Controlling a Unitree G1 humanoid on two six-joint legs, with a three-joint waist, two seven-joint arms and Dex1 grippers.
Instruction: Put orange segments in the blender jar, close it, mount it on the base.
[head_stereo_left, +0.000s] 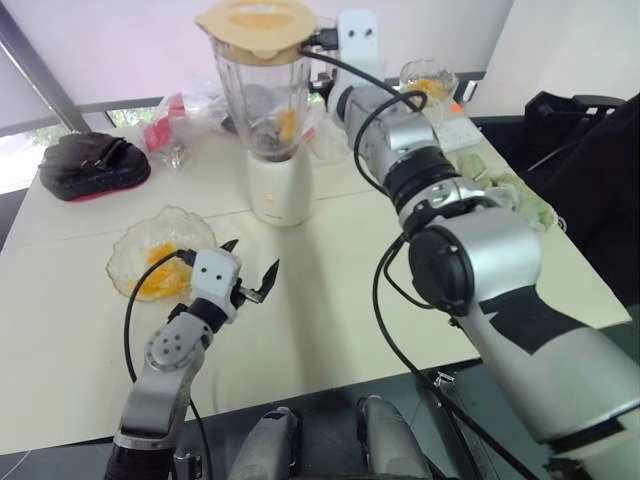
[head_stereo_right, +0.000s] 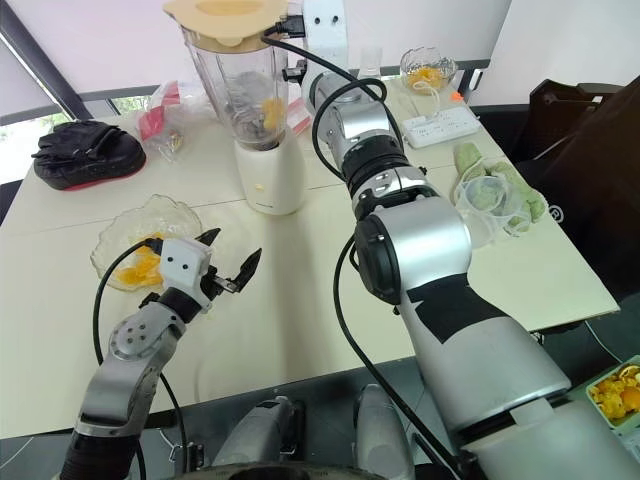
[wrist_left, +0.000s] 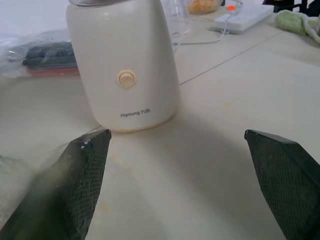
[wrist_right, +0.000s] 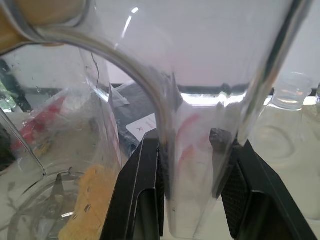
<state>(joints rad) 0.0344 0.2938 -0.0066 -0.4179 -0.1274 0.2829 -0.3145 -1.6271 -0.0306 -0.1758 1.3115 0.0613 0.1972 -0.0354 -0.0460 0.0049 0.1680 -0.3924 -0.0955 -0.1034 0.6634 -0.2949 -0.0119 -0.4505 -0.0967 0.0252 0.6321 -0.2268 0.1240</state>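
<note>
Right gripper (wrist_right: 192, 187) clamped on blender jar (head_stereo_left: 262, 92) handle — jar on base (head_stereo_left: 280, 187) — left gripper (head_stereo_left: 252, 270) wide apart.

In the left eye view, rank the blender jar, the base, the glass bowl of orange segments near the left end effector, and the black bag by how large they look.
1. blender jar, tallest, with its lid on
2-3. black bag and glass bowl: they look alike, and the bowl is nearer the camera, so unranked
4. base, smallest

Tall clear glossy plastic blender jar (head_stereo_left: 262, 95); squat cream smooth glossy plastic base (wrist_left: 125, 80); pale matt bench (head_stereo_left: 330, 300); black finely textured gripper pads (wrist_left: 82, 175).
</note>
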